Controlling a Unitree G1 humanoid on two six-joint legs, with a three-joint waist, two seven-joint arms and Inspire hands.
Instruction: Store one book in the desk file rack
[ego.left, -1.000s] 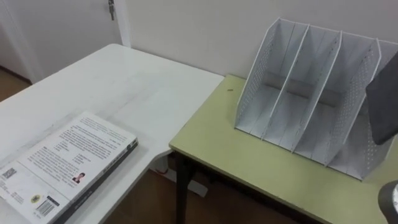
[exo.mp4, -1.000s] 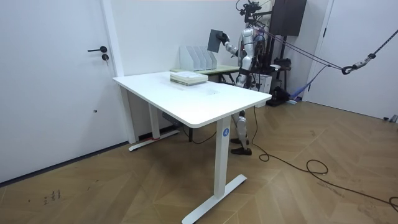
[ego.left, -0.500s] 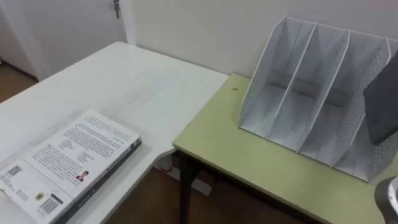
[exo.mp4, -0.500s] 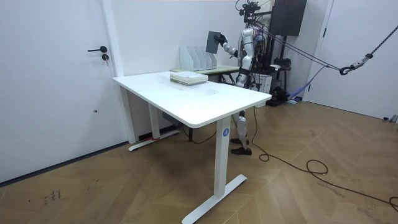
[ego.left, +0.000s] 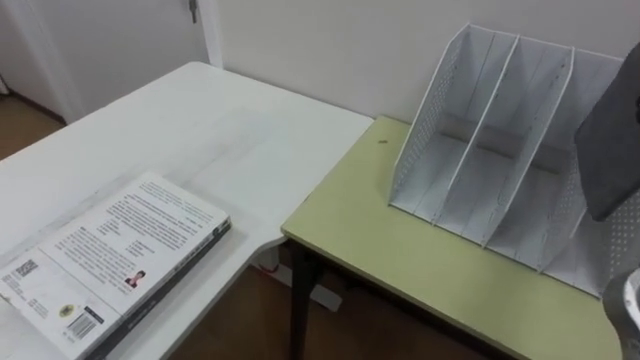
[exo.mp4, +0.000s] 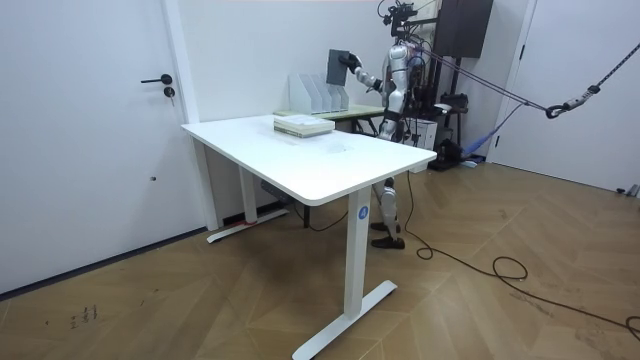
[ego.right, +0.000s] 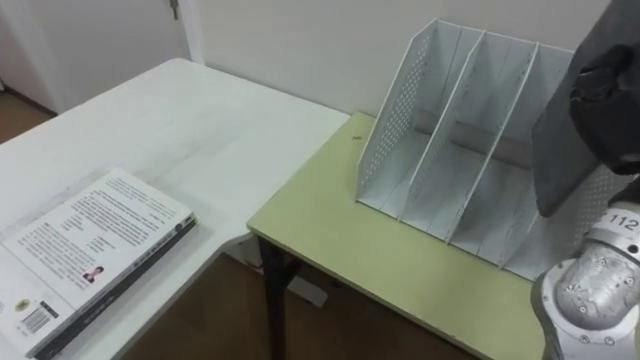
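The dark fingers (ego.right: 598, 85) of the robot's right hand (ego.right: 615, 110) are curled round the edge of a dark grey book (ego.right: 558, 160), and they hold it upright with its flat cover turned towards the robot. From where I stand it hangs in the air above the right end of the white perforated file rack (ego.right: 450, 150), and I would say it is not touching it. The rack's right-most part is hidden behind the book. The slots that show are empty.

The rack stands on a small green table (ego.right: 400, 270) against the wall. That table is pushed up to a larger white table (ego.right: 180, 120), and the robot stands at the green one.

By my reckoning the picking up and carrying are done. The lowering is left: the book must be lined up between two dividers, slid down on edge, and let go.

A white-covered book (ego.right: 90, 250) lies flat on the white table, well apart from the rack. Its cover has blocks of small print, a little portrait photograph and what looks like a barcode, all too small to read. The grey cover shows no writing.
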